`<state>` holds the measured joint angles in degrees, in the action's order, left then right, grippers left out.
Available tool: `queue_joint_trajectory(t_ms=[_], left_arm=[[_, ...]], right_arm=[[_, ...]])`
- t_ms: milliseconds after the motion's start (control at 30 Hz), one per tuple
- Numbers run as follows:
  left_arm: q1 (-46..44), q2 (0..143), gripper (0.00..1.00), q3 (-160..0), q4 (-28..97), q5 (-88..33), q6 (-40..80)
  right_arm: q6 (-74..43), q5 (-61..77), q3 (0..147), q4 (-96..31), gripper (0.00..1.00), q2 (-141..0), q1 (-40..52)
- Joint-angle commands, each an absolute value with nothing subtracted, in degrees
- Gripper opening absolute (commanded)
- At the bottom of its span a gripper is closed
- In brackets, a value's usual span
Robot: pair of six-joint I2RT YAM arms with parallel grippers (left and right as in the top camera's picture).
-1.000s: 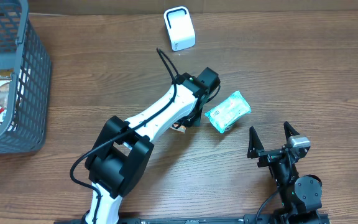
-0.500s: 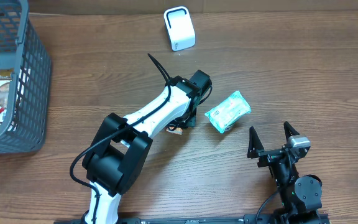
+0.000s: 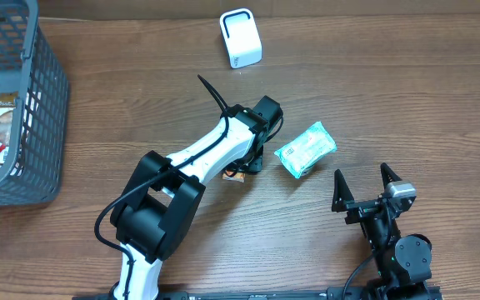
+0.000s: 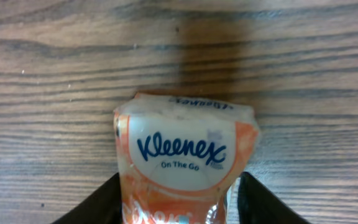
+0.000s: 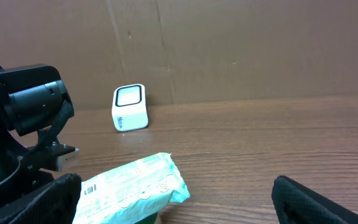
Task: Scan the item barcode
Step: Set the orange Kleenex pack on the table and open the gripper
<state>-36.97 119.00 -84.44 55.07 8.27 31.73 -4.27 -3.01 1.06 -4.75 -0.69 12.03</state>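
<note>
Left end effector (image 4: pixel 179 177) straddles Kleenex pack (image 4: pixel 185 149) lying on surface (image 3: pixel 407 92), pinch vs clearance can't tell; scanner (image 3: pixel 240 37) sits ahead of it, farther from right end effector (image 3: pixel 361 173), which is spread wide.

1. Table (image 3: pixel 390 83): matt brown wood-grain surface with fine dark streaks.
2. Barcode scanner (image 3: pixel 240 38): smooth white plastic with a slight sheen.
3. Kleenex pack (image 4: pixel 185 162), on the robot's side of the scanner: glossy orange-and-white plastic film, wrinkled at the edges.
4. Green tissue pack (image 3: pixel 305 149), also on the robot's side of the scanner: shiny, crinkled film.
5. Basket (image 3: pixel 48 108), far left of the scanner: matt grey plastic lattice.
6. Left arm (image 3: pixel 207 158): smooth white shell with matt black joints.
</note>
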Motion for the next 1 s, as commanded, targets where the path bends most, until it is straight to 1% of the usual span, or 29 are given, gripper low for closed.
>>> queue_joint_trajectory(t_ms=[0,33,133,167,200,267,400,567,767,900,967], left_arm=[[-36.8,118.3,0.63,-84.0,54.6,7.8,32.4],[-36.7,118.3,0.67,-84.0,54.5,7.8,32.4],[-36.3,118.3,0.68,-84.1,54.5,7.7,32.1],[-36.0,118.3,0.7,-84.3,54.7,7.3,31.7],[-35.5,118.3,0.77,-84.7,54.8,6.5,31.0],[-33.8,118.1,0.85,-86.1,55.2,1.9,27.9],[-31.3,117.8,0.91,-88.2,55.8,-4.6,22.7],[-28.3,116.0,0.94,-91.8,57.3,-7.3,19.2],[-24.8,109.3,1.0,-93.8,57.3,-7.0,18.6],[-21.9,104.8,1.0,-93.8,57.4,-6.8,18.6],[-20.8,103.7,0.96,-93.8,57.4,-6.9,18.3]], right_arm=[[-4.1,-3.4,0.5,-4.6,1.0,-0.2,11.9],[-4.1,-3.4,0.5,-4.6,1.0,-0.2,11.9],[-4.1,-3.4,0.5,-4.6,1.0,-0.2,11.9],[-4.1,-3.4,0.5,-4.6,1.0,-0.2,11.9],[-4.1,-3.4,0.5,-4.6,1.0,-0.2,11.9],[-4.1,-3.4,0.5,-4.6,1.0,-0.2,11.9],[-4.1,-3.4,0.5,-4.6,1.0,-0.2,11.9],[-4.1,-3.4,0.5,-4.6,1.0,-0.2,11.9],[-4.1,-3.4,0.5,-4.6,1.0,-0.2,11.9],[-4.1,-3.4,0.5,-4.6,1.0,-0.2,11.9],[-4.1,-3.4,0.5,-4.6,1.0,-0.2,11.9]])
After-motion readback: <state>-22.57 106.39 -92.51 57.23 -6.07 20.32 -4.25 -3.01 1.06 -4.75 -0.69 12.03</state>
